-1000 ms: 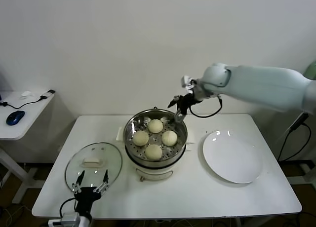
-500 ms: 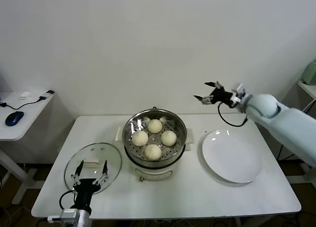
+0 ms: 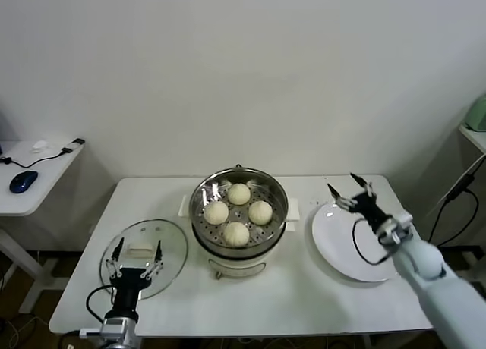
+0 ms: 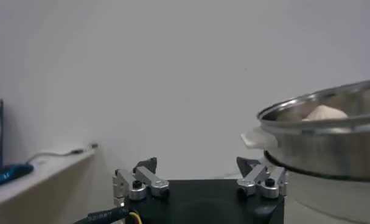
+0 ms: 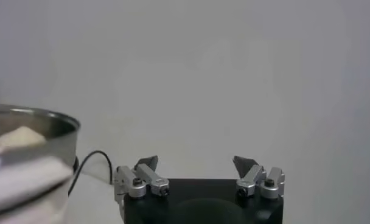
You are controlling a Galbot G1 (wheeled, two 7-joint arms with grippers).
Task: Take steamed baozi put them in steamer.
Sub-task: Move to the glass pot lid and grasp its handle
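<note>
Four steamed baozi point(image 3: 238, 212), smooth, round and cream-white, sit in a diamond inside one shiny steel steamer point(image 3: 275, 188) on the counter point(image 3: 296, 296); one white plate point(image 3: 342, 246) lies empty beside it; left pincer point(image 3: 137, 259), fingers apart, hovers over one glass lid point(image 3: 173, 243); right pincer point(image 3: 351, 194), fingers apart, hangs above the plate.

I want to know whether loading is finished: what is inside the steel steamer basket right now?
Inside the steamer lie four steamed baozi on its perforated bottom, spaced in a diamond. The basket floor directly beneath each bun is covered. The plate is bare.
</note>
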